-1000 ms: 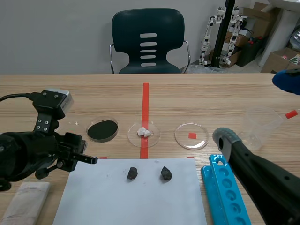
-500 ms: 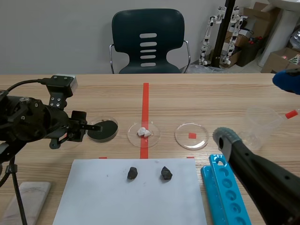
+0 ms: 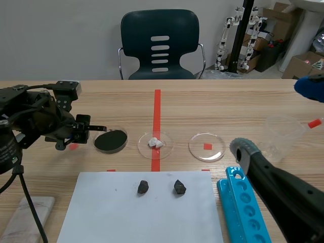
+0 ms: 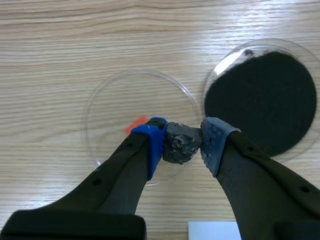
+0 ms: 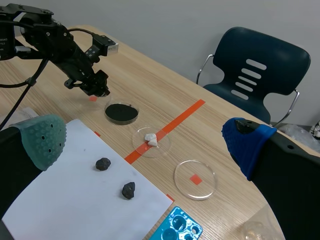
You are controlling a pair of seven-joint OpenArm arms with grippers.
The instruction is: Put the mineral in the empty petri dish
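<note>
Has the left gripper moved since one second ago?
Yes. The left gripper has gone from the corner of the white paper toward the table's far side. It is now beside the black powder dish, shut on a mineral.

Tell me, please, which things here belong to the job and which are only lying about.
Belong to the job: left claw, shut on the dark mineral; empty petri dish under it.

Lying about: petri dish of black powder; petri dish with white lumps; second empty petri dish; two loose minerals on white paper; blue tube rack; clear cup.
</note>
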